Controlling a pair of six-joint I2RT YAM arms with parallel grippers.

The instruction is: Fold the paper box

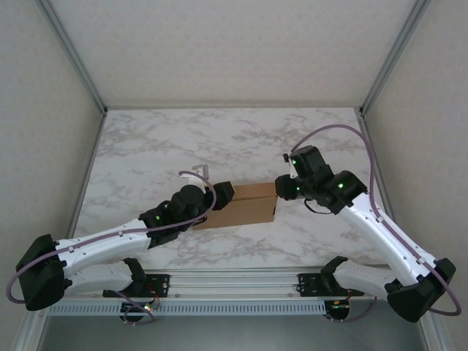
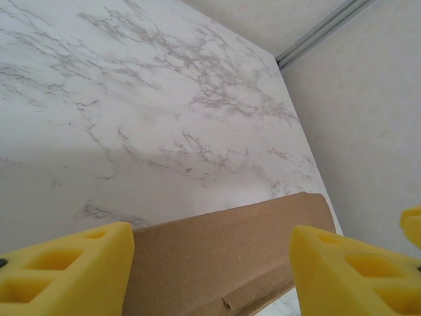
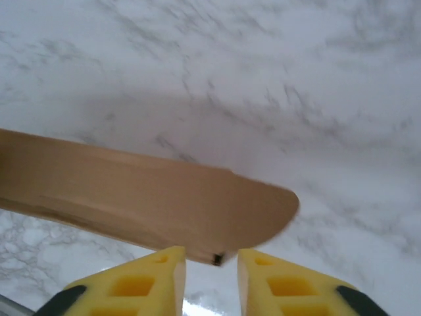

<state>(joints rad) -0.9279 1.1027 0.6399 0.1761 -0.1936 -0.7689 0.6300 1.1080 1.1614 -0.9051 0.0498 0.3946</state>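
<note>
The paper box (image 1: 248, 207) is a brown cardboard piece lying in the middle of the marble table. My left gripper (image 1: 221, 192) is at its left end. In the left wrist view its yellow fingers (image 2: 72, 270) stand wide apart, and the cardboard (image 2: 217, 257) spans the gap under the tips without being pinched. My right gripper (image 1: 280, 188) is at the box's right end. Its jaws (image 3: 211, 253) are narrowly apart, with the lower corner of a rounded, blurred flap (image 3: 151, 197) between the tips. The left pad (image 3: 172, 263) touches that flap and a gap remains on the right.
The white marble table (image 1: 146, 146) has free room behind and to both sides of the box. Plain walls with metal frame posts (image 1: 93, 88) enclose it. A rail (image 1: 234, 281) with both arm bases runs along the near edge. A purple cable (image 1: 369, 157) loops over the right arm.
</note>
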